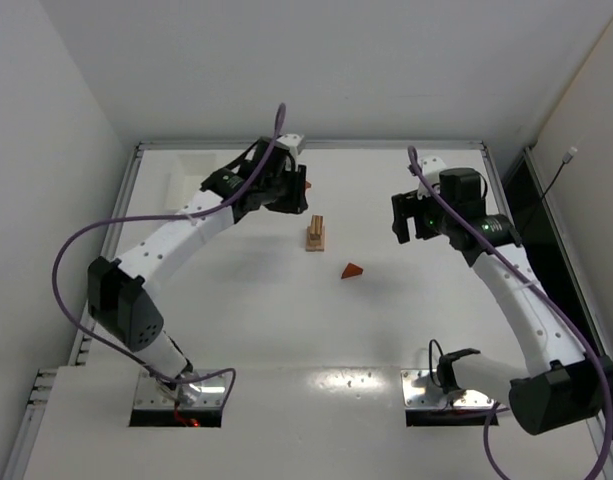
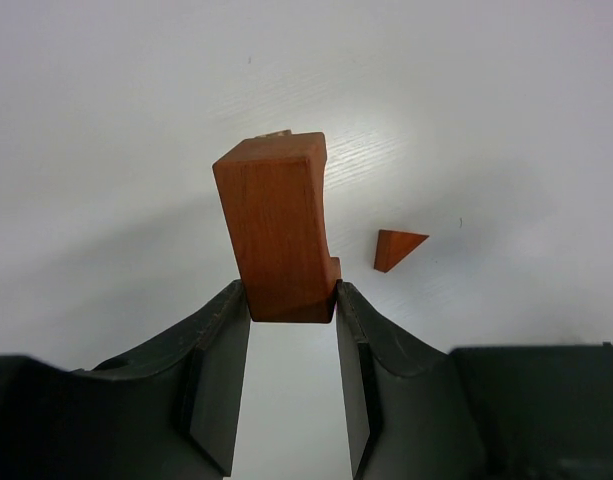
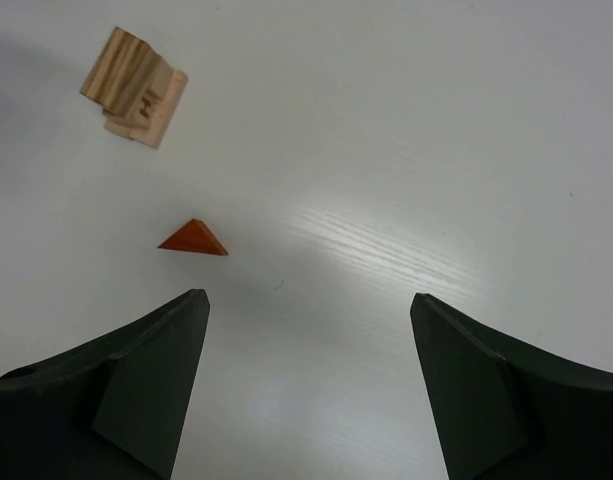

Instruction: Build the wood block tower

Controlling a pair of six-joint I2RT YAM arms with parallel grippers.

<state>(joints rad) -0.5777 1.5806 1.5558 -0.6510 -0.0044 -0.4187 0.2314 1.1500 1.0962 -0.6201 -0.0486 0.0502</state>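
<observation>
Left jaws: clenched on a red-brown block [image 2: 276, 225]
Right jaws: released, above the desk [image 3: 406, 150]
Wedge [image 3: 194, 239]: ahead of right jaws, leftward
Tower [image 3: 136, 88]: farther ahead, beyond wedge

Block [image 2: 276, 225] between fingers of left gripper [image 2: 291, 305], jutting ahead past tips. Wedge [image 2: 398, 248] on table [image 2: 506, 120], ahead and right of that gripper, apart from block. From right gripper [image 3: 306, 320]: wedge ahead and left, just beyond one fingertip; tower [image 3: 136, 88] farther ahead, further left, on table, apart from wedge. Top view: tower and wedge between both grippers.
</observation>
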